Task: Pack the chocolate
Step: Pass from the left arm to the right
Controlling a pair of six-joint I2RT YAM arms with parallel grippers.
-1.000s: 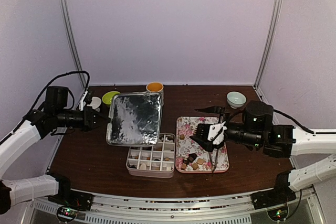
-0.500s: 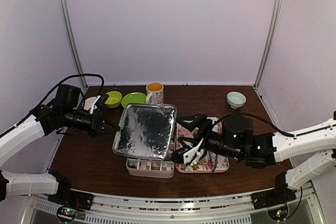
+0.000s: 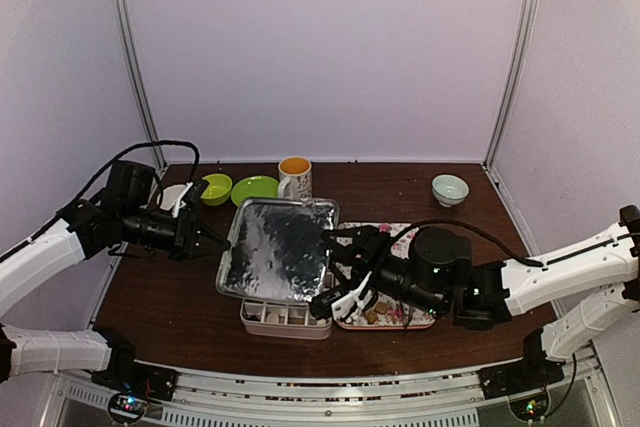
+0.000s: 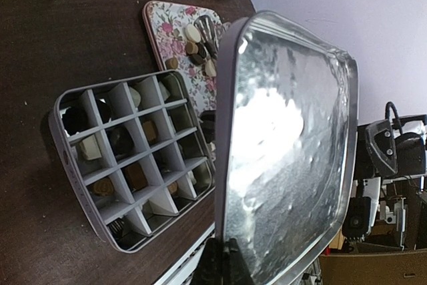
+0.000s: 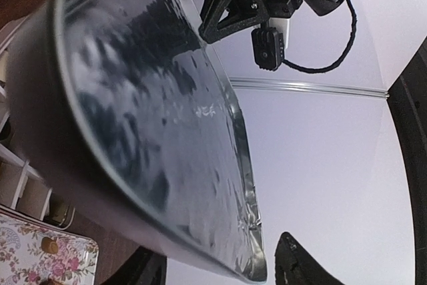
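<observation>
- Centre of the top view: left hand (image 3: 213, 240) clenched on the lid (image 3: 278, 249).
- Right hand (image 3: 335, 272) released, fingers astride the lid's right rim.
- Chocolate (image 4: 193, 33) lies beneath both hands, in the divided box (image 3: 285, 325) and on the floral tray (image 4: 163, 31).

Left hand (image 3: 213, 240) pinched shut; right hand (image 3: 335, 272) parted, arm extended leftward.

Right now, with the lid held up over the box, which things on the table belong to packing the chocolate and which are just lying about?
Part of the job: chocolate pieces, divided box, metal lid, floral tray, tongs.

Lying about: mug with orange inside, green bowl, green dish, pale blue bowl.
</observation>
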